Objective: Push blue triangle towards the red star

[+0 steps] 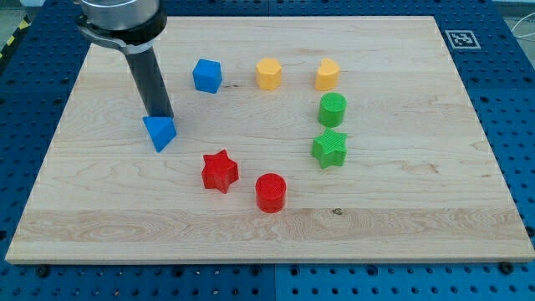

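Blue pegboard frames the pale wooden table (267, 226), and carries a small black-and-white square marker (459, 38) just outside the table's 1 o'clock corner; no writing or brand can be read anywhere.

Only one camera view is on hand. I have no fingers to spread or pinch, just a dark rod, and my tip (159, 115) sits touching the upper edge of the blue triangle (160, 132), at its 12 o'clock side. The red star (220, 170) lies from the triangle toward about 4 o'clock, near but apart. So I judge my tip wants to stand nearer the triangle's 10 o'clock before pushing, or the block may slide straight down past the star.

Other blocks: a blue cube (206, 75), two yellow blocks (268, 73) (328, 74), a green cylinder (332, 109), a green star (329, 148), a red cylinder (271, 192).
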You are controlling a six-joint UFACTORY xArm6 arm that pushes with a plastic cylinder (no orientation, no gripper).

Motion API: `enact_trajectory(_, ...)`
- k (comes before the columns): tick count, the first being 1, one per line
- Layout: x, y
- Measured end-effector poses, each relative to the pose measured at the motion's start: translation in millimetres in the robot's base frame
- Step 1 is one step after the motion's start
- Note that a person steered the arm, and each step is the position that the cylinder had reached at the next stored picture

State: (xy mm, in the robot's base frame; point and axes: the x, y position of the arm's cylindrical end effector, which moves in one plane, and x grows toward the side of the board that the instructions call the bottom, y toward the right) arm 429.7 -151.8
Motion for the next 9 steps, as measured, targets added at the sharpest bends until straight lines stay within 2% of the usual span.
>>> enact_trajectory(2, 4, -31)
enact_trajectory(7, 38, 8)
enact_trajectory(9, 25, -18)
